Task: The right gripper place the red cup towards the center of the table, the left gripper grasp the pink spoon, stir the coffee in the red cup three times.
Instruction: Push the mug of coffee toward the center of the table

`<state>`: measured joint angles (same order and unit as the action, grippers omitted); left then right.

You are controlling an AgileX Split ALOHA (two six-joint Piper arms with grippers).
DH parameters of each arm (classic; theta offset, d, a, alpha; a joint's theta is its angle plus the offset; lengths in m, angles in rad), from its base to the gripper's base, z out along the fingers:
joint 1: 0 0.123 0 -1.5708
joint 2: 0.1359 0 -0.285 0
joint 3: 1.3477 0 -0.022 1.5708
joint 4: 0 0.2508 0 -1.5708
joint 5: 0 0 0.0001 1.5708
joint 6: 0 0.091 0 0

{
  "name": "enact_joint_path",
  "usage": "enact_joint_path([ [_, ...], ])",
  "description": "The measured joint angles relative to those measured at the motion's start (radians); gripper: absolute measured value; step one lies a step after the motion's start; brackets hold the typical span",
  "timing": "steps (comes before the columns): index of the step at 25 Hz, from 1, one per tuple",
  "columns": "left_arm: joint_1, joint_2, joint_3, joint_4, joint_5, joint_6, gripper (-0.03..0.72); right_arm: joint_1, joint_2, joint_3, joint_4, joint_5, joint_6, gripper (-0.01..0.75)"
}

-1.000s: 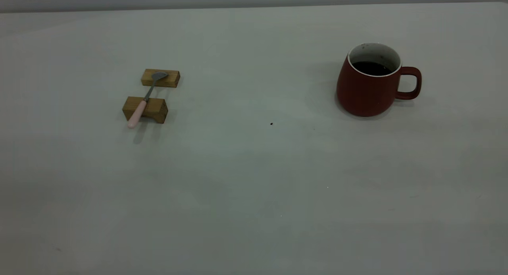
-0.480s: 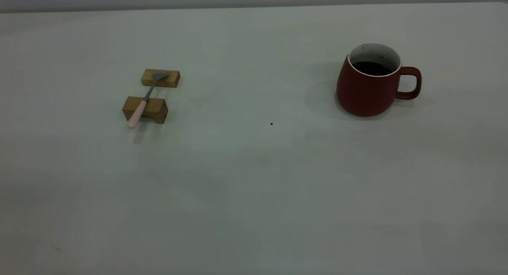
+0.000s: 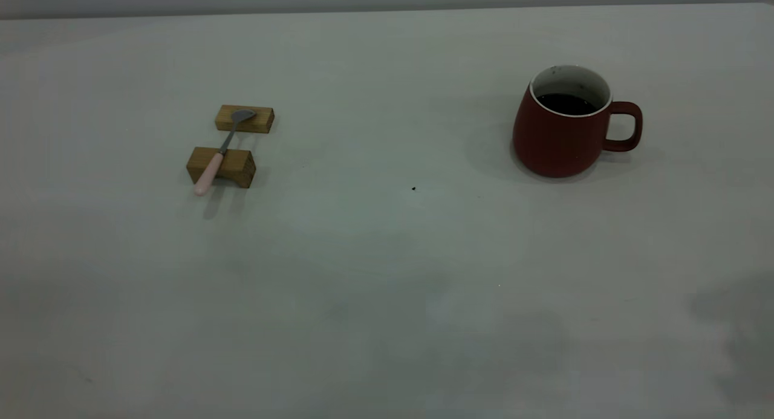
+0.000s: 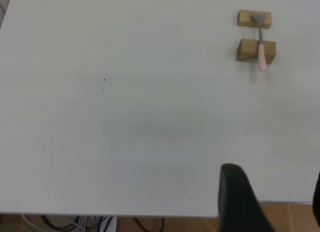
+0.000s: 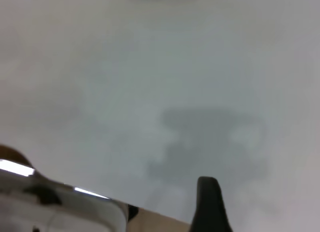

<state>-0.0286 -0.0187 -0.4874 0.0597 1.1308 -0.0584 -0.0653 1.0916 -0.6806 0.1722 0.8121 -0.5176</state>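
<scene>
The red cup [image 3: 562,135] stands on the table [image 3: 387,274] at the far right, its handle pointing right, with dark coffee [image 3: 566,103] inside. At the left the pink spoon [image 3: 221,150] lies across two wooden blocks, pink handle toward the near side. Neither gripper shows in the exterior view. In the left wrist view my left gripper [image 4: 275,194] hangs open over the table's edge, far from the spoon [image 4: 260,42]. My right gripper [image 5: 265,194] is open over bare table, with only one finger [image 5: 207,202] showing and a shiny silver object to its left in the view.
Two tan wooden blocks [image 3: 244,118] [image 3: 221,166] carry the spoon. A tiny dark speck [image 3: 413,188] lies mid-table. A soft shadow [image 3: 738,328] covers the near right corner. Beyond the table's edge I see wooden floor and cables [image 4: 90,223].
A shadow has spread onto the table's near right corner. The cup, the spoon and the blocks have stayed put.
</scene>
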Motion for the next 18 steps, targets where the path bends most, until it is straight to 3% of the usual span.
enact_joint_path([
  [4,0.0,0.0,0.0,0.0,0.0,0.0,0.438,0.019,0.195,-0.069,0.066,-0.058,-0.122,0.59],
  [12,0.0,0.0,0.0,0.0,0.0,0.0,0.438,0.19,0.515,-0.234,-0.009,-0.149,-0.169,0.59],
  [18,0.0,0.0,0.0,0.0,0.0,0.0,0.438,0.216,0.759,-0.329,-0.085,-0.19,-0.221,0.59],
])
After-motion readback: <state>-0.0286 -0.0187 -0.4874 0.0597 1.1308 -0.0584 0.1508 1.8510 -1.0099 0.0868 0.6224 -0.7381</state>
